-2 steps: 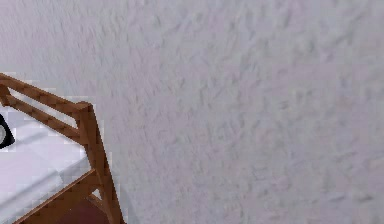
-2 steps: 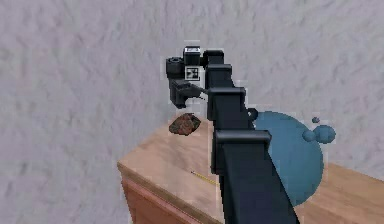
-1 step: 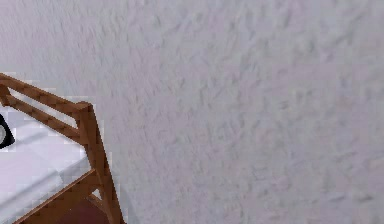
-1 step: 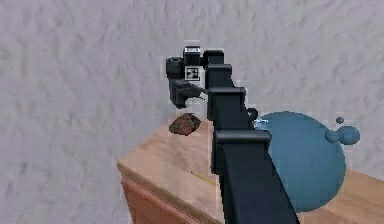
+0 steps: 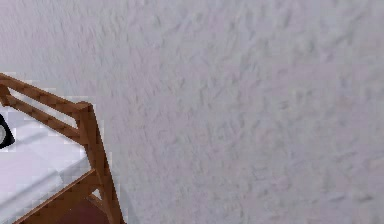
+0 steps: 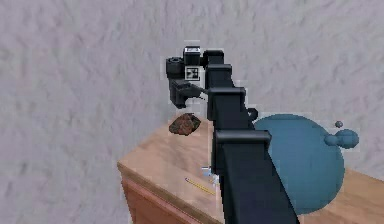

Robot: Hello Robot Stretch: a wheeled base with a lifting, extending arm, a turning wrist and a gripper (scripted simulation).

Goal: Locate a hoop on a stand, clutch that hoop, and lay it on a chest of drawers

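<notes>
wood-brown and flat, the wooden top crossed the lower part of the arm side view; from its boxy front i judged it to be the chest of drawers; the arm rose over it, and the claw hung above the top's far edge, with the white squares just to its right; just below the claw in the picture, at that far edge, lay a small brown lump; with the lump so close, i could not tell whether the claw held anything; a big blue round thing sat toward the top's right end; a thin yellow stick lay near the front edge, beside the arm; which of these, if any, was the hoop could not be told, nor its long axis; i judged that any laying-down would go straight downward, onto bare wood toward the left corner; in the forward view a wooden frame with a white surface stood at the lower left against a pale rough wall.
</notes>
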